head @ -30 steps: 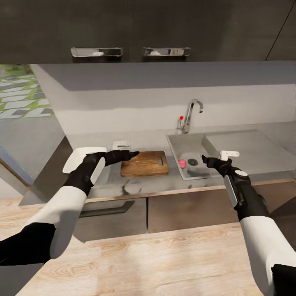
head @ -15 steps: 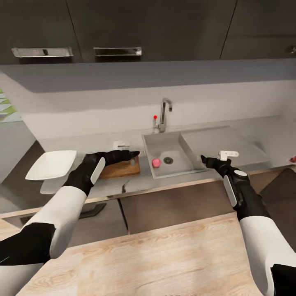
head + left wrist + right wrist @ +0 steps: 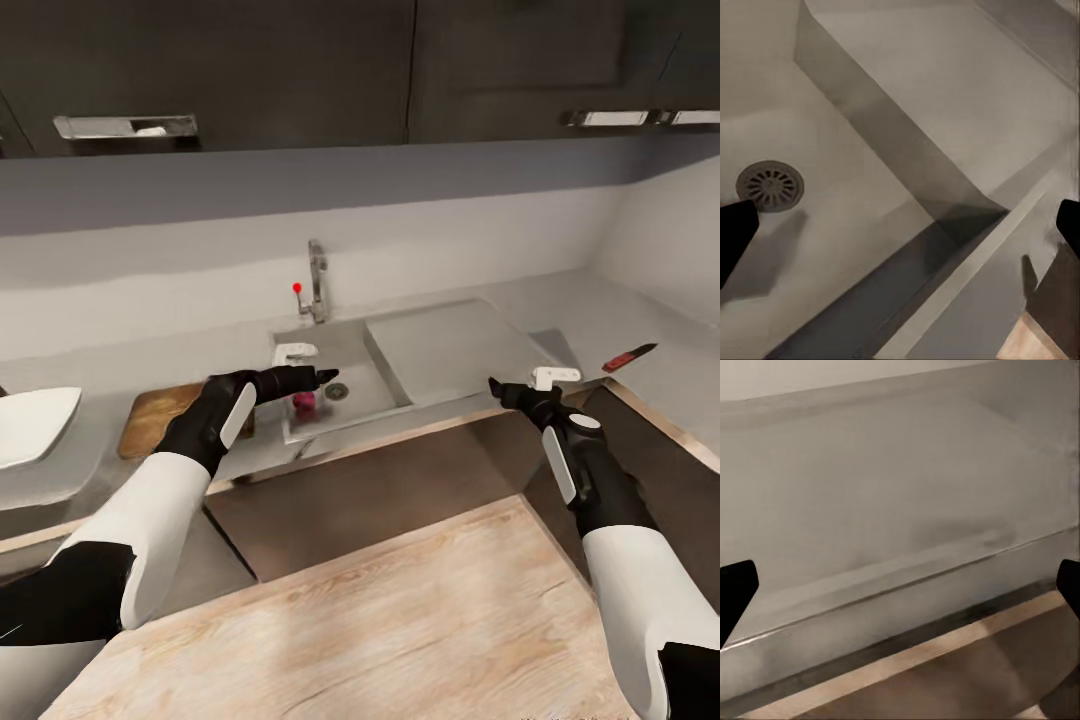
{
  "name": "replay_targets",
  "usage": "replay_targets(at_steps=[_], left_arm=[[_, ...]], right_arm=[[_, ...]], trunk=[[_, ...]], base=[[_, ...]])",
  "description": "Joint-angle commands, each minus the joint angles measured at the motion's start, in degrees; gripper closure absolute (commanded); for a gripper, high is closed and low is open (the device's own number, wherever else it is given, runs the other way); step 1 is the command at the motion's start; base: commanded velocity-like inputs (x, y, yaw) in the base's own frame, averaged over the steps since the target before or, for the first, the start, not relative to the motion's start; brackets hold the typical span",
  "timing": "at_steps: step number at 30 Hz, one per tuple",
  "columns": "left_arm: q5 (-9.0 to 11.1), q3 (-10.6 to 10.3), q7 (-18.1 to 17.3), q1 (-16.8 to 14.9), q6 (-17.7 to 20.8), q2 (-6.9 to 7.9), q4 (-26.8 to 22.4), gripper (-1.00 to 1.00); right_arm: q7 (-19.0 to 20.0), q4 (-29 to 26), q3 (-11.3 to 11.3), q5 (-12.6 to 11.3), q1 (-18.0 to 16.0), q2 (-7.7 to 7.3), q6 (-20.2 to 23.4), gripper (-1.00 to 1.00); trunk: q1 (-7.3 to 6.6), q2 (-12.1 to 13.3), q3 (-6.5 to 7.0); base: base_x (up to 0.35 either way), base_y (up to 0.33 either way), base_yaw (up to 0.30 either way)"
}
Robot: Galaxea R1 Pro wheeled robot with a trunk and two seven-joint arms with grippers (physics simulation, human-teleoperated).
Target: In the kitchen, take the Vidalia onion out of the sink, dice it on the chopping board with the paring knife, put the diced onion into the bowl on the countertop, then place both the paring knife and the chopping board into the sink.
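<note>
A grey countertop [image 3: 620, 300] holds the sink [image 3: 345, 385], onion [image 3: 303, 403] inside. Both grippers, left [image 3: 318, 376] and right [image 3: 497, 387], hang wide apart, empty. Reaching down, the left could nudge the onion away.

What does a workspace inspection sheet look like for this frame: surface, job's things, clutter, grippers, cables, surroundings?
Surface: grey countertop running into a corner at the right.
Job's things: pinkish onion in the sink, near the drain; chopping board left of the sink, partly behind the left arm; bowl at the left edge; paring knife on the counter, far right.
Clutter: nothing seen.
Grippers: left gripper open, above the basin; right gripper open, near the counter's front edge. Both empty, fingers apart.
Cables: nothing seen.
Surroundings: dark wall cabinets, tap with red knob, wood-look floor.
</note>
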Motion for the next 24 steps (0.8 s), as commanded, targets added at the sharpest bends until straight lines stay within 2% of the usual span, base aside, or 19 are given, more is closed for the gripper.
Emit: replay_targets(at_steps=[1,13,16,17,18,20,21,24], left_arm=[[0.57,-0.03,0.14,-0.05,0.5,-0.01,-0.03,-1.0],[0.57,0.02,0.12,-0.05,0.5,-0.01,-0.02,-1.0],[0.57,-0.01,0.1,-0.05,0.5,-0.01,0.0,-1.0],[0.57,-0.03,0.1,-0.05,0.5,-0.01,-0.02,-1.0],[0.57,-0.03,0.1,-0.05,0.5,-0.01,0.0,-1.0],[0.57,-0.03,0.1,-0.05,0.5,-0.01,-0.02,-1.0],[0.57,-0.03,0.1,-0.05,0.5,-0.01,-0.01,-1.0],[0.57,-0.03,0.1,-0.05,0.5,-0.01,0.02,-1.0]], right_arm=[[0.23,-0.08,-0.1,-0.22,-0.04,0.0,0.32,-1.0],[0.2,-0.06,-0.11,-0.13,-0.04,-0.01,0.26,-1.0],[-0.43,0.05,-0.19,-0.02,-0.02,-0.03,1.64,-1.0],[-3.21,0.51,-0.35,0.02,-0.01,-0.04,5.75,-1.0],[-4.21,0.75,-0.39,0.02,-0.01,-0.04,6.9,-1.0],[-9.44,2.0,-0.55,-0.04,-0.04,-0.02,11.11,-1.0],[-12.0,2.36,-0.63,-0.15,-0.15,-0.03,12.3,-1.0],[-14.87,2.61,-0.75,-0.23,-0.36,-0.04,13.28,-1.0]], trunk=[[0.04,-0.11,-0.1],[0.04,-0.11,-0.1],[0.04,-0.11,-0.1],[0.04,-0.11,-0.1],[0.04,-0.11,-0.1],[0.04,-0.11,-0.1],[0.04,-0.11,-0.1],[0.04,-0.11,-0.1]], base=[[0.111,-0.308,-0.208],[0.178,-0.302,-0.051],[0.23,-0.29,-0.001],[0.231,-0.289,0.0],[0.231,-0.289,0.0],[0.231,-0.289,0.0],[0.232,-0.289,0.0],[0.232,-0.289,0.0]])
